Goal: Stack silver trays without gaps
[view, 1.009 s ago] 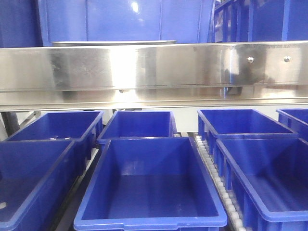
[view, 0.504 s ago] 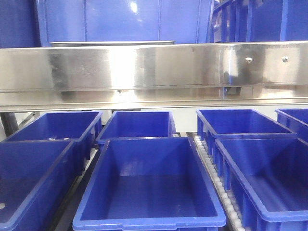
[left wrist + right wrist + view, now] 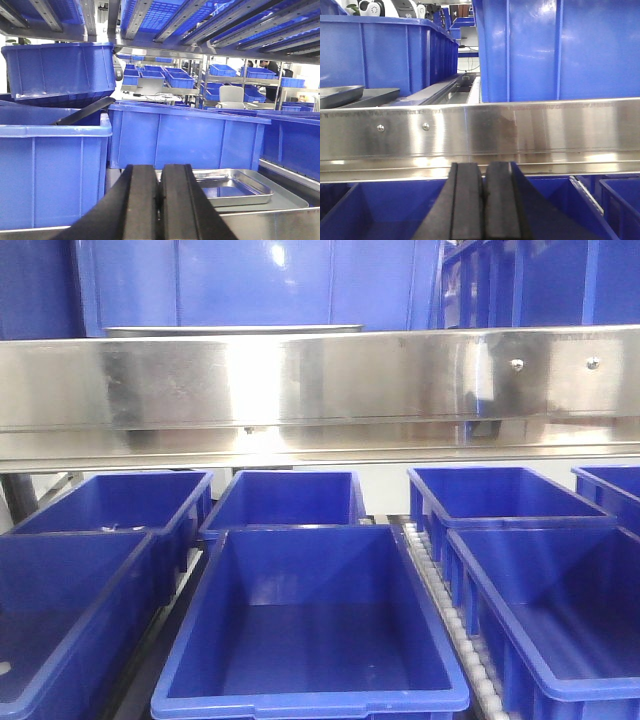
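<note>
**Approach: Claws Closed, Trays on the Upper Shelf**

The left claw [image 3: 159,200] is closed, fingers together, holding nothing. The silver trays [image 3: 232,186] lie just ahead of it and to its right, one nested on another, on the shelf behind the steel shelf band [image 3: 320,380]. Open the claw fully before reaching in, then grip a rim squarely so the tray seats flush. The right claw [image 3: 485,200] is likewise closed and empty, facing the band below shelf level; one tray edge [image 3: 340,95] shows up to its left. No legible brands or labels.

blue bins [image 3: 310,625], steel shelf band [image 3: 320,390]
</note>
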Tool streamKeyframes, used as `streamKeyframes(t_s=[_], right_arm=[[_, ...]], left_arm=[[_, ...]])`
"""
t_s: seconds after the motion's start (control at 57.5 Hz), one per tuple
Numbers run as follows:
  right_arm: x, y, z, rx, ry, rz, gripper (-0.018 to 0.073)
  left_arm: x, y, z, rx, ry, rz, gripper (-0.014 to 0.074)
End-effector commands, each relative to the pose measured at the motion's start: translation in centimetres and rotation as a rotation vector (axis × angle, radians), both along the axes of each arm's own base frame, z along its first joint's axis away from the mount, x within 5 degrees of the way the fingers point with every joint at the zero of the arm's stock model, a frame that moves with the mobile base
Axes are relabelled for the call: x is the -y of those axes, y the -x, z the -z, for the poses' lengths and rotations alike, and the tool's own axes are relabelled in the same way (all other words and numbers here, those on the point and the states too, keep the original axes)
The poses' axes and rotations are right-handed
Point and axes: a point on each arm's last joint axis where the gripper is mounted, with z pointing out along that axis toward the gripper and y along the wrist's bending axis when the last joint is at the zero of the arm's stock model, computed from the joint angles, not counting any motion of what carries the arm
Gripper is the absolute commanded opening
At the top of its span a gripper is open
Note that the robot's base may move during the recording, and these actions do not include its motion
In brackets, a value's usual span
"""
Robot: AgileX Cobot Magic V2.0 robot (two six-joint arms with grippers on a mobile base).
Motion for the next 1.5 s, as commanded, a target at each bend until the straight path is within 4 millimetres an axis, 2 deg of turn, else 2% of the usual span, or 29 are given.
streamKeyframes(t_s=[0.0,0.887,0.974,1.078,1.27,1.478], right_arm=[[0.0,0.0,-0.2,0.016,0.008,-0.002,-0.0079],[0.0,0.0,-0.2,0.016,0.008,-0.002,-0.0079],[0.0,0.0,-0.2,0.016,0.008,-0.002,-0.0079],[0.0,0.0,-0.2,0.016,0.008,-0.002,-0.0079],[0.0,0.0,-0.2,0.016,0.008,-0.002,-0.0079],[0.0,0.0,-0.2,0.016,0.008,-0.002,-0.0079]], left_arm=[[0.0,0.1,-0.1,0.018,0.003,0.002,-0.0016],[0.4,0.0,0.2,0.023,0.019,-0.023,-0.0016],[1.1,-0.6,1.4,0.012,-0.023,-0.036,-0.0016],[2.0,-2.0,3.9,-0.009,-0.082,-0.065,-0.0016],[2.3,-4.3,9.1,-0.051,0.0,-0.121,-0.0016],[2.3,-5.2,14.0,-0.088,-0.022,-0.133,-0.0016]])
